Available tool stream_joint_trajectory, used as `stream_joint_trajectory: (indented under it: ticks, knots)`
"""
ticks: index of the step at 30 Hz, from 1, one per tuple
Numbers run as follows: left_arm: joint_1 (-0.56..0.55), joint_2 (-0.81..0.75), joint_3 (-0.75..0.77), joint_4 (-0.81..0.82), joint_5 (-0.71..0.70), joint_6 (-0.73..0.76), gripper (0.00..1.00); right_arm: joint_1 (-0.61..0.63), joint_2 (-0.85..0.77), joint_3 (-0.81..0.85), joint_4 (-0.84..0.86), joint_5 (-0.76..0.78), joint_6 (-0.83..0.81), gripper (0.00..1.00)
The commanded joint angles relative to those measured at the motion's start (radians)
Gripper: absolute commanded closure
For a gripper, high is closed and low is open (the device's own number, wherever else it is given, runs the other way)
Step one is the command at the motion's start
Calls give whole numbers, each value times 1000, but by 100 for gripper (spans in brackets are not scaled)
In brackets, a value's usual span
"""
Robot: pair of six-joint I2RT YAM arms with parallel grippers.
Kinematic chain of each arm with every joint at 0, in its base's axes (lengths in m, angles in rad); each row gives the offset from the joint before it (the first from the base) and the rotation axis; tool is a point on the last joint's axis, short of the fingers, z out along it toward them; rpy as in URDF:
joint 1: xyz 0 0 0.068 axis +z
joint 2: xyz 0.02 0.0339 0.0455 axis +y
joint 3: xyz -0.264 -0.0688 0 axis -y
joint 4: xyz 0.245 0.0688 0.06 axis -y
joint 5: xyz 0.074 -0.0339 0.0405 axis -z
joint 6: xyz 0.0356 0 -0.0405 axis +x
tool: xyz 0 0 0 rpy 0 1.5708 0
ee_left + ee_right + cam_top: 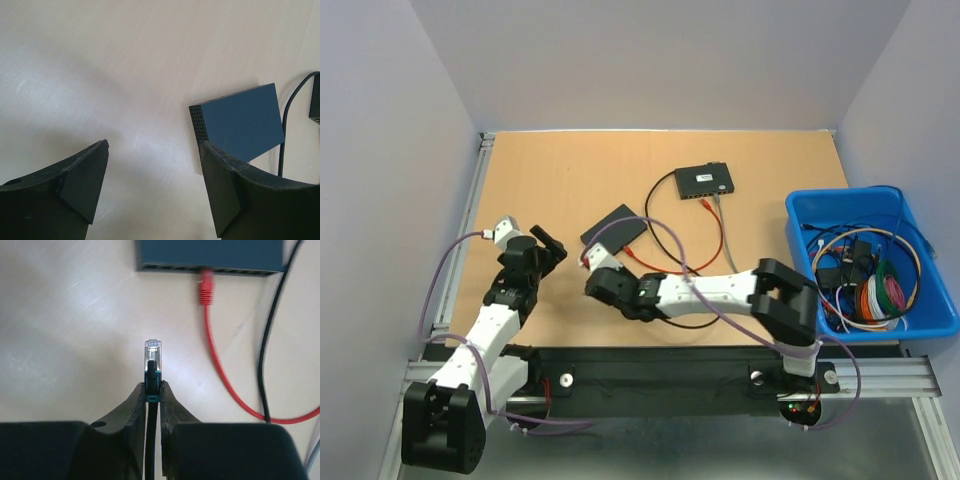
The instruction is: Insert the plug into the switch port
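Right wrist: right gripper (152,387) clamps the plug (153,352) — its long axis aimed at the switch (210,252) — left gripper (154,155) with jaws apart.

R arm (720,290) stretched left by dark switch (613,227), 2nd switch (705,180) behind, blue bin (910,328) right

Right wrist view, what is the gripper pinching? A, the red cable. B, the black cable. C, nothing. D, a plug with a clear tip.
D: the right gripper is closed on the plug, its clear tip pointing toward the switch.
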Motion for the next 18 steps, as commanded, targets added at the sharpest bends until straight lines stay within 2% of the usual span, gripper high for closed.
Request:
stream_joint_trajectory:
  ticks: [1,5,8,11,18]
  knots:
    - [6,25,19,73,30,22,16,-95,-217,-129,170,-91,102,100]
    - [6,76,37,139,44,27,16,-240,-322,-249,252,-304,161,99]
    - [8,151,70,197,56,28,16,-309,-358,-293,310,-399,174,100]
    - [6,278,102,281,102,22,16,-340,-360,-333,358,-531,182,100]
    - [11,516,235,374,183,33,16,-345,-264,-301,450,-695,207,100]
